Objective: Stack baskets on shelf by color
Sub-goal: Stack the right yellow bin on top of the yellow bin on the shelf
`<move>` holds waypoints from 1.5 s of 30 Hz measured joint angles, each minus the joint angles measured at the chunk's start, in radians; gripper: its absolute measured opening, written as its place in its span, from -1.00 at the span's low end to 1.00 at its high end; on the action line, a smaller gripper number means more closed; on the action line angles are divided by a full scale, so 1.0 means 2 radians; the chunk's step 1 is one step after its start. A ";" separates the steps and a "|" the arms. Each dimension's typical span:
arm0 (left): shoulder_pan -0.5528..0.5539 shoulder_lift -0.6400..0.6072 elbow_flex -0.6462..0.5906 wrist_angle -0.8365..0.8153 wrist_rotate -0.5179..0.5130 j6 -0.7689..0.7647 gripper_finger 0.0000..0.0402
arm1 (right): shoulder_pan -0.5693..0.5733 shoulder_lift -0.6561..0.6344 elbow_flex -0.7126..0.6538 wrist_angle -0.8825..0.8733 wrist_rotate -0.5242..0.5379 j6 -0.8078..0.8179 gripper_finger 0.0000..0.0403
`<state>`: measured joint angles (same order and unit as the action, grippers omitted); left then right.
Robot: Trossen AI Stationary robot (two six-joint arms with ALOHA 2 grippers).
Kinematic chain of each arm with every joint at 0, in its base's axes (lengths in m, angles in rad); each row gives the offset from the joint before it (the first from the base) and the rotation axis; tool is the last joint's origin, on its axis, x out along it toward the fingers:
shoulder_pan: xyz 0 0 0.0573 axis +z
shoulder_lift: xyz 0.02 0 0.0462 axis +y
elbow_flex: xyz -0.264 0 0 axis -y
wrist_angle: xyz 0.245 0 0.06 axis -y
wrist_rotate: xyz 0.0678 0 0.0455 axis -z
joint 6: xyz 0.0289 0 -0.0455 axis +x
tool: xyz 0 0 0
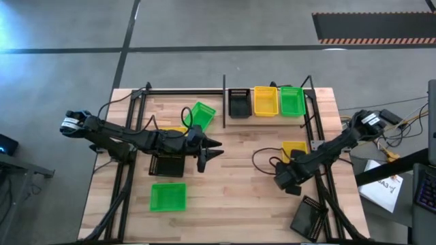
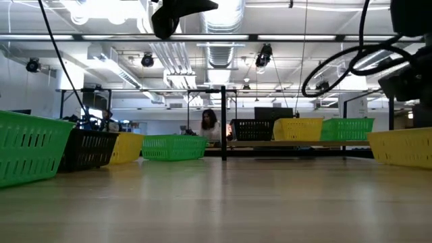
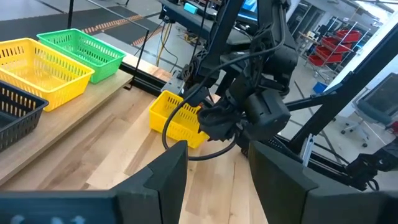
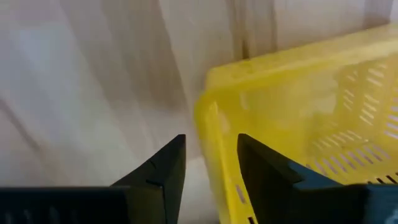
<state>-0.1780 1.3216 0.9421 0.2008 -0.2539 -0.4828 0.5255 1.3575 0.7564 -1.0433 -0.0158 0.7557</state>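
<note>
Yellow plastic mesh fills the right wrist view: the right hand has its two dark fingers parted and straddling the rim of the loose yellow mesh basket, one finger inside the wall and one outside, not yet pinched. From above, that hand sits just beside the basket, at its near edge, on the right side of the butcher-block surface.

I judge the step in hand to be picking up this yellow basket. The next move calls for closing on the wall, lifting, and carrying it back to the narrow pale wooden shelf, where a black basket, a yellow basket and a green basket already stand in a row; it belongs on the yellow one.

Over on the left, the left hand hangs open and empty above mid-surface, pointing toward the right arm. Around it lie a tilted green basket, a black basket under the arm and another green one nearer the front. One more black basket lies toward the front right, by the rail.
</note>
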 joint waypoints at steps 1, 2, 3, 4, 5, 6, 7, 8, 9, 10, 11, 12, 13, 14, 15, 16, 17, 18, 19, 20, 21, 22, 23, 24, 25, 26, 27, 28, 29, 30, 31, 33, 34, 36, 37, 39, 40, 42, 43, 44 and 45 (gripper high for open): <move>0.000 0.000 0.000 0.000 0.000 0.000 -0.23 | 0.000 0.000 -0.003 0.000 0.000 0.000 -0.43; 0.000 0.000 0.000 0.000 0.000 0.000 -0.23 | 0.000 0.000 -0.005 0.000 0.000 0.000 -0.51; 0.000 0.000 0.000 0.000 0.000 0.000 -0.23 | 0.000 0.000 -0.005 0.000 0.000 0.000 -0.61; 0.000 0.000 0.000 0.000 0.000 0.000 -0.23 | 0.000 0.000 -0.005 0.000 0.000 0.000 -0.71; 0.000 0.000 0.000 0.000 0.001 0.000 -0.23 | 0.000 -0.002 -0.005 0.000 -0.001 -0.002 -0.82; 0.000 0.000 0.000 0.000 0.002 0.000 -0.23 | 0.000 -0.004 -0.002 -0.001 -0.003 -0.006 -0.89; 0.000 0.000 0.000 0.000 0.004 0.000 -0.23 | 0.000 -0.005 0.005 -0.006 -0.005 -0.008 -0.91; 0.000 0.000 0.000 0.000 0.005 0.000 -0.23 | 0.000 -0.006 0.016 -0.012 -0.006 -0.011 -0.92; 0.000 0.000 0.000 0.000 0.006 0.000 -0.23 | 0.000 -0.007 0.031 -0.021 -0.005 -0.018 -0.94; 0.000 0.000 0.000 0.000 0.006 0.000 -0.23 | -0.001 -0.007 0.050 -0.031 -0.005 -0.026 -0.95; 0.000 0.000 0.000 0.000 0.006 0.000 -0.23 | -0.003 -0.007 0.071 -0.040 -0.005 -0.039 -0.95; 0.000 0.000 0.000 0.000 0.007 0.000 -0.23 | -0.007 -0.007 0.095 -0.050 -0.004 -0.051 -0.96; 0.000 0.000 0.000 0.000 0.007 0.000 -0.23 | -0.010 -0.007 0.121 -0.062 0.000 -0.061 -0.96; 0.000 0.000 0.000 0.000 0.007 0.000 -0.23 | -0.015 -0.007 0.149 -0.076 0.008 -0.071 -0.96; 0.000 0.000 0.000 0.000 0.007 0.000 -0.23 | -0.020 -0.007 0.176 -0.090 0.020 -0.081 -0.96; 0.000 0.000 0.000 0.000 0.007 0.000 -0.23 | -0.027 -0.007 0.203 -0.107 0.034 -0.091 -0.96; 0.000 0.000 0.000 0.000 0.007 0.000 -0.23 | -0.036 -0.007 0.230 -0.126 0.049 -0.102 -0.96; 0.000 0.000 0.000 0.000 0.007 0.000 -0.23 | -0.046 -0.007 0.257 -0.146 0.065 -0.116 -0.96; 0.000 0.000 0.000 0.000 0.007 0.000 -0.23 | -0.059 -0.007 0.281 -0.164 0.084 -0.130 -0.96; 0.000 0.000 0.000 0.000 0.007 0.000 -0.23 | -0.073 -0.007 0.303 -0.182 0.104 -0.148 -0.96; 0.001 0.000 0.000 0.000 0.007 0.000 -0.23 | -0.090 -0.007 0.323 -0.198 0.124 -0.168 -0.96; 0.001 0.000 0.000 0.000 0.007 0.000 -0.23 | -0.109 -0.007 0.340 -0.207 0.144 -0.193 -0.96; 0.001 0.000 0.000 0.000 0.007 0.000 -0.23 | -0.131 -0.007 0.353 -0.212 0.162 -0.223 -0.96; 0.001 0.000 0.000 0.000 0.007 0.000 -0.23 | -0.156 -0.007 0.363 -0.213 0.175 -0.258 -0.96; 0.001 0.000 0.000 0.000 0.007 0.000 -0.23 | -0.183 -0.007 0.370 -0.211 0.182 -0.300 -0.96; 0.001 0.000 0.000 0.000 0.007 0.000 -0.23 | -0.216 -0.007 0.373 -0.204 0.187 -0.346 -0.96; 0.001 0.000 0.000 0.000 0.007 0.000 -0.23 | -0.247 -0.007 0.373 -0.195 0.188 -0.391 -0.96; 0.001 0.000 0.001 0.000 0.007 -0.001 -0.23 | -0.279 -0.007 0.371 -0.182 0.188 -0.436 -0.96; 0.001 0.000 0.001 0.000 0.007 -0.002 -0.23 | -0.313 -0.007 0.368 -0.166 0.185 -0.478 -0.96; 0.001 0.000 0.002 0.000 0.007 -0.004 -0.23 | -0.346 -0.007 0.363 -0.148 0.173 -0.517 -0.96; 0.000 0.000 0.003 0.000 0.007 -0.004 -0.23 | -0.378 -0.006 0.357 -0.129 0.154 -0.550 -0.96; -0.003 0.000 0.004 0.000 0.008 -0.004 -0.23 | -0.437 -0.006 0.342 -0.098 0.113 -0.596 -0.96; -0.006 0.000 0.004 0.000 0.009 -0.004 -0.23 | -0.461 -0.006 0.335 -0.088 0.101 -0.612 -0.96; -0.012 -0.001 0.004 0.000 0.010 -0.006 -0.23 | -0.499 -0.006 0.320 -0.076 0.097 -0.634 -0.96; -0.014 -0.002 0.004 0.000 0.010 -0.011 -0.23 | -0.511 -0.004 0.313 -0.075 0.097 -0.640 -0.96; -0.018 -0.003 0.004 0.000 0.010 -0.018 -0.23 | -0.529 0.002 0.304 -0.074 0.079 -0.648 -0.96; -0.019 -0.003 0.004 0.001 0.010 -0.018 -0.23 | -0.534 0.006 0.300 -0.070 0.065 -0.650 -0.96; -0.020 -0.003 0.004 0.000 0.010 -0.018 -0.23 | -0.534 0.018 0.293 -0.052 0.057 -0.657 -0.96; -0.020 -0.003 0.004 0.000 0.010 -0.018 -0.23 | -0.534 0.025 0.290 -0.039 0.058 -0.659 -0.96; -0.020 -0.003 0.004 0.000 0.010 -0.018 -0.23 | -0.534 0.032 0.287 -0.029 0.061 -0.659 -0.96; -0.020 -0.003 0.004 0.000 0.010 -0.018 -0.23 | -0.533 0.041 0.285 -0.022 0.064 -0.659 -0.96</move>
<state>-0.2180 1.3148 0.9497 0.2016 -0.2344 -0.5179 -0.5415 1.4392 1.3262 -1.0869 0.1117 -0.5614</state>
